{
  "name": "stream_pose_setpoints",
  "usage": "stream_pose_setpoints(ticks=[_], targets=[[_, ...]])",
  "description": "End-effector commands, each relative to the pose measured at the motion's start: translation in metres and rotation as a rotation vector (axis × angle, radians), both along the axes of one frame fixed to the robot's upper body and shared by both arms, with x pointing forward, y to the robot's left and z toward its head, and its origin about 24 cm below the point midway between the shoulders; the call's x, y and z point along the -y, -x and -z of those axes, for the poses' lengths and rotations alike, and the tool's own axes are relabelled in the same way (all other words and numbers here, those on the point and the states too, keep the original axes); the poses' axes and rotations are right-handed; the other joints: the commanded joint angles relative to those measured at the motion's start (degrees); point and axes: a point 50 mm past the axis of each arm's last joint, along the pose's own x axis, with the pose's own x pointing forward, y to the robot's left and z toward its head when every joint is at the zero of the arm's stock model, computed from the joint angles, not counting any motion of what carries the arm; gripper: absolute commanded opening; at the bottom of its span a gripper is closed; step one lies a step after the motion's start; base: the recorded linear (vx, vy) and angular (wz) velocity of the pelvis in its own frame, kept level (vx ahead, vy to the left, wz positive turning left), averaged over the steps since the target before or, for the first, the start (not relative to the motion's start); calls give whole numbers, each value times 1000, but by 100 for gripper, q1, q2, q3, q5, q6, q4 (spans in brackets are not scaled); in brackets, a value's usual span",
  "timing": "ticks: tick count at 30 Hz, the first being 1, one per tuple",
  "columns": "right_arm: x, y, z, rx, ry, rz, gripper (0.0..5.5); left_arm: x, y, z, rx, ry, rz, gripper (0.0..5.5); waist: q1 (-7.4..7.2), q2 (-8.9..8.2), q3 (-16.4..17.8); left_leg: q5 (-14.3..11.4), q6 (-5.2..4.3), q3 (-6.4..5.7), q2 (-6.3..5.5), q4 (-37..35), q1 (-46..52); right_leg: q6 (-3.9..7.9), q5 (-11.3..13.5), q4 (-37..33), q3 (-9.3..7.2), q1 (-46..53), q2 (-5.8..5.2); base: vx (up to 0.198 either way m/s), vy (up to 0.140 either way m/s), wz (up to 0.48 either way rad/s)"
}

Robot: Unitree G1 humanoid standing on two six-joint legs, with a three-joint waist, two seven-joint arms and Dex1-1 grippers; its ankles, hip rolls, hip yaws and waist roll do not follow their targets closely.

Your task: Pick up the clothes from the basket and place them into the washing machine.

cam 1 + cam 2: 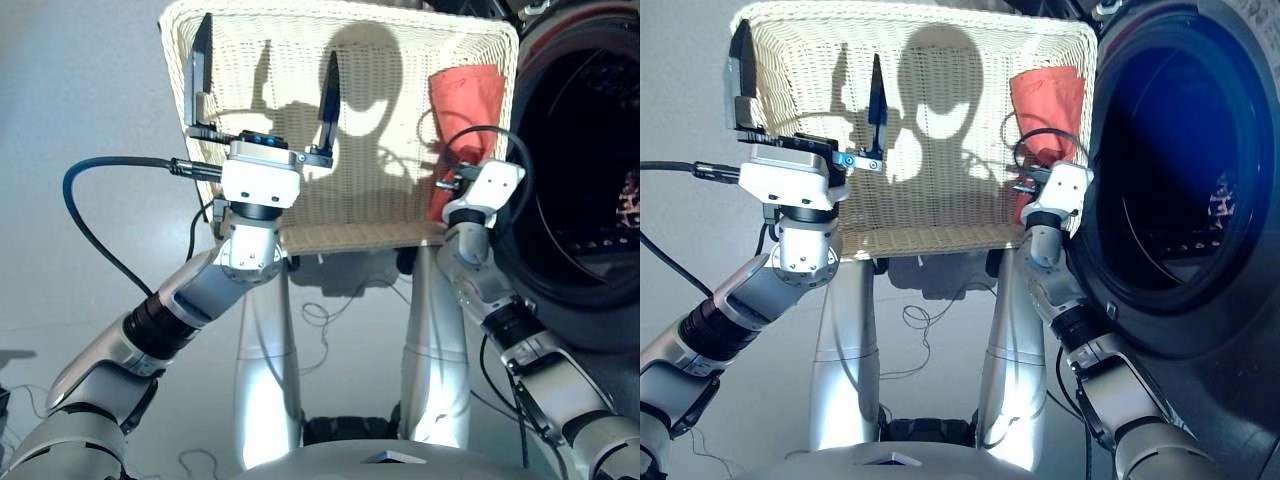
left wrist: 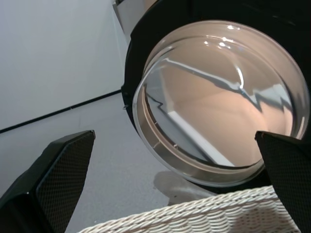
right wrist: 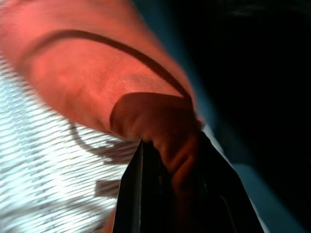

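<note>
The cream wicker basket (image 1: 380, 60) fills the upper middle of the head views. One red-orange garment (image 1: 465, 100) lies along its right side, next to the washing machine (image 1: 580, 150), whose dark porthole stands open on the right. My right gripper (image 3: 167, 155) is shut on the near end of this garment, the cloth bunched between its fingers. My left gripper (image 1: 265, 85) hovers open over the basket's left half, with nothing between its fingers (image 1: 200, 70). The round glass door (image 2: 223, 102) shows in the left wrist view. No navy or black garment is in view.
A black cable (image 1: 90, 200) loops off my left wrist to the left. A thinner cable arcs over my right wrist (image 1: 485, 190). Grey floor lies below and left of the basket. Something patterned shows deep in the drum (image 1: 628, 200).
</note>
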Motion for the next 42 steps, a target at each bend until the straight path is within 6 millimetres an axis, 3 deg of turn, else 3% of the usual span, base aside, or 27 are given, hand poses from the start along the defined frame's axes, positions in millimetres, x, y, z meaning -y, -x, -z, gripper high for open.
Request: stream_pose_setpoints(ticks=[1,4,5,6,13,19,26,30,31,32,38,42], targets=[[40,20,-28,198,-125,297,0,4,24,-20,160,41,76,550,-180,88,-85,13,213,467,-47,-222,232,-69,326,-287,-164,-123,118,0,0,0],[59,24,-33,191,-122,499,0,3,26,-20,178,42,69,550,-186,100,-85,-12,219,467,-45,-225,249,-73,310,-297,-166,-100,124,19,3,-8],[65,24,-32,167,-119,555,0,4,26,-20,178,44,72,550,-169,114,-85,-134,203,450,-50,-185,343,-55,193,-254,-160,-1,127,0,0,0],[70,22,-35,162,-123,615,0,5,27,-23,197,46,75,550,-160,123,-85,-2,220,462,-52,-237,246,-79,314,-321,-168,-84,128,0,0,0],[109,11,-53,78,-72,904,0,12,28,-26,227,68,98,550,-63,201,-85,-31,211,415,-82,-190,245,-80,287,-273,-187,-72,106,-10,-1,-1],[161,13,-68,-43,-33,1123,0,16,30,-28,249,51,124,550,50,270,-85,-41,192,383,-92,-169,248,-71,277,-232,-213,-41,82,0,0,0],[207,11,-82,-270,103,1093,0,25,29,-28,227,-15,197,550,191,358,-85,-29,152,364,-88,-111,203,-66,292,-182,-232,-47,30,0,0,0],[234,22,-92,-322,46,1028,0,26,28,-27,198,-64,227,550,223,395,-85,-39,132,358,-101,-66,173,-66,302,-143,-232,-70,15,0,0,0],[235,22,-93,-319,45,1024,67,26,28,-28,198,-63,227,550,216,405,-85,-41,131,358,-100,-62,166,-66,302,-141,-232,-76,16,0,0,0],[241,27,-98,-312,18,1030,550,25,29,-27,186,-77,231,550,223,408,-85,-41,124,367,-94,-74,179,-67,295,-140,-240,-69,9,0,0,0],[240,24,-98,-302,24,982,550,21,29,-27,178,-114,216,550,197,391,-85,-32,116,395,-79,-100,200,-81,297,-180,-241,-42,5,0,0,0],[223,10,-93,-237,17,893,550,20,29,-28,170,-102,222,550,164,366,-85,-33,122,413,-76,-117,225,-90,300,-206,-232,-33,25,0,0,0]])
